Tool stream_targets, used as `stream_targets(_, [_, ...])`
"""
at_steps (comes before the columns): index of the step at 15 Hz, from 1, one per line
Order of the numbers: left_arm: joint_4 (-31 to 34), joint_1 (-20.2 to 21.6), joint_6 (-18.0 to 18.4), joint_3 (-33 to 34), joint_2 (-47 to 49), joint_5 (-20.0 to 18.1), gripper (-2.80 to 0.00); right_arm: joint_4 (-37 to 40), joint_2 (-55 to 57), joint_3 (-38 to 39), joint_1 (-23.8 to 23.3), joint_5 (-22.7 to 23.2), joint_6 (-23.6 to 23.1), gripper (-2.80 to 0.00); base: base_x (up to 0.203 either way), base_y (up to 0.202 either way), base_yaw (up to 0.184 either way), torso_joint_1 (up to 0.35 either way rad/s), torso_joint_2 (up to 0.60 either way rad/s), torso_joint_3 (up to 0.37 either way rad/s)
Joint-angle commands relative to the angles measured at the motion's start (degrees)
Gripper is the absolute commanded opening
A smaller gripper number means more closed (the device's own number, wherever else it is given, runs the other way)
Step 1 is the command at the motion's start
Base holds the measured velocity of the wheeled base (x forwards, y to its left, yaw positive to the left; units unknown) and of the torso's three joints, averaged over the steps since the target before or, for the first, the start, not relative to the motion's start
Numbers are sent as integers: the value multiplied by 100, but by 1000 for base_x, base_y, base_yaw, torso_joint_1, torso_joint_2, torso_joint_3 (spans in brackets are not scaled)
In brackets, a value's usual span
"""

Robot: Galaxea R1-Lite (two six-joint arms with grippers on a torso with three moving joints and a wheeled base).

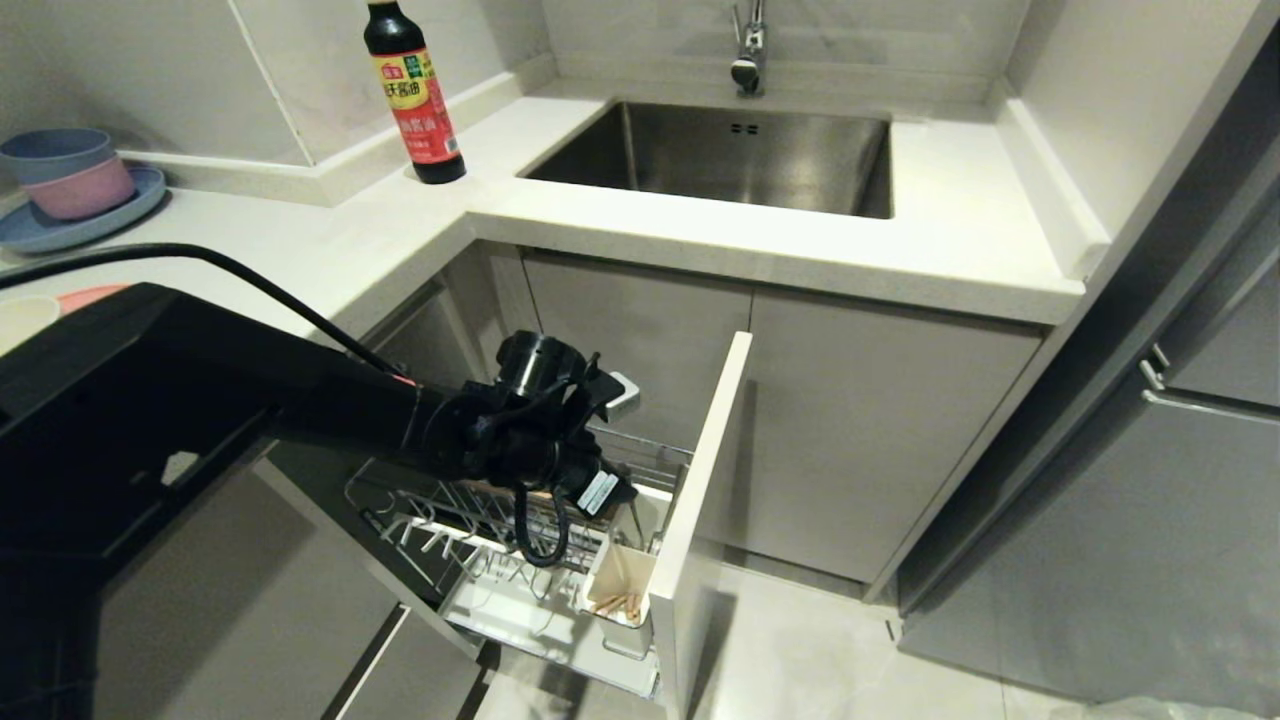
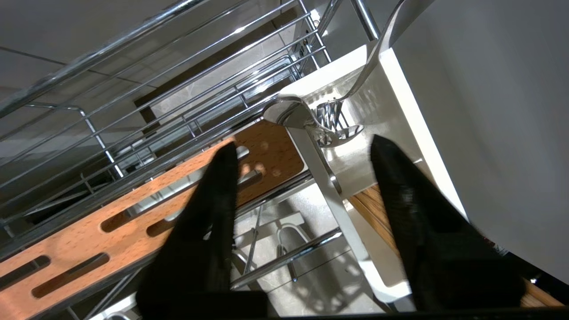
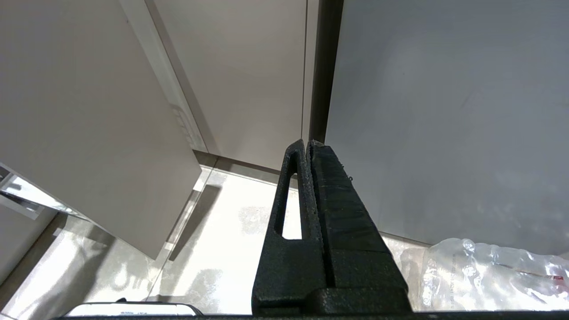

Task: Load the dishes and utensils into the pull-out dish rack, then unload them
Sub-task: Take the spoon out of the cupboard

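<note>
Spoon point(image 2: 355, 84) stands in the white utensil cup point(image 2: 338, 75) at the front corner of the pull-out dish rack point(image 2: 133, 133), its bowl down in the cup and its long handle leaning up and away toward one o'clock in my left wrist view, resting against the grey cabinet front point(image 2: 489, 133). My left tool point(image 2: 302, 155) hangs just above that cup with its fingers spread and nothing between them, so the spoon is not yet held and sits at twelve o'clock from the tips, close by. Chopsticks point(image 1: 612, 602) lie in the same cup, seen from my head as pale sticks with their ends at the cup's floor. I judge this the start of an unloading step; the pale-pink plate point(image 1: 90, 296) and cream bowl point(image 1: 22, 318) wait on the table at nine o'clock of the head view, nearer my left arm. My right tool point(image 3: 310, 146) is parked low by the floor, clenched on nothing
</note>
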Motion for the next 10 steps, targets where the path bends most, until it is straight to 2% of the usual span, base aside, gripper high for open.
stream_targets(1, [-134,-31,36,-11,170,-2,0,-2,4,7,2,0,2,-280,0,0,0,0,0,0])
stream_targets(4, [-813,-91,75,-9,505,6,0,1,-3,-1,2,0,2,-280,0,0,0,0,0,0])
stream_targets(10, [-810,-104,65,-137,735,165,0,4,-3,-1,2,4,2,-280,0,0,0,0,0,0])
